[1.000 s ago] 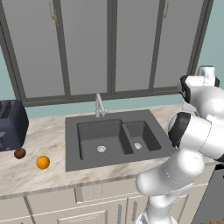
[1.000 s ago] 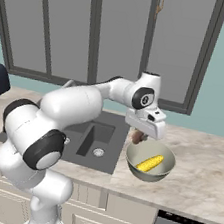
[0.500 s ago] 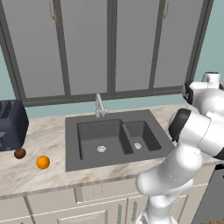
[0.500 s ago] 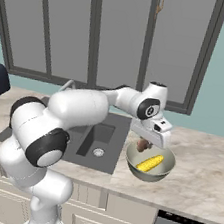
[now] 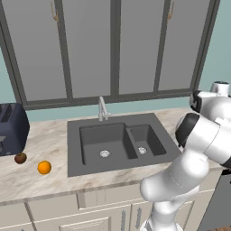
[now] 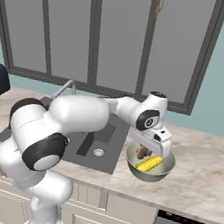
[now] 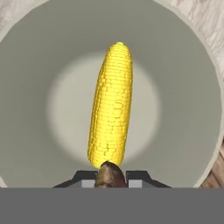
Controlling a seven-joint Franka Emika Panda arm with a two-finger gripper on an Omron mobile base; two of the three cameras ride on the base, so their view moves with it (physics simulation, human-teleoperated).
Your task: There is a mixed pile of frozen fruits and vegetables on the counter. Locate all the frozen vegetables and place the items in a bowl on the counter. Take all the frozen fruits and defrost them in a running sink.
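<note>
Over the pale bowl (image 6: 162, 170) right of the sink (image 5: 118, 143), the pincer (image 6: 148, 150) hangs clamped on the tan mushroom (image 7: 109, 173), just above the corn cob (image 7: 111, 105) lying inside. The orange ball (image 5: 44, 167) and dark brown fruit (image 5: 20, 158) sit on the surface (image 5: 27, 180) near the toaster (image 5: 12, 128).

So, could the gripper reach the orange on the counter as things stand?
Probably not yet: the gripper is shut on the mushroom over the bowl, and the orange lies beyond the sink.
</note>
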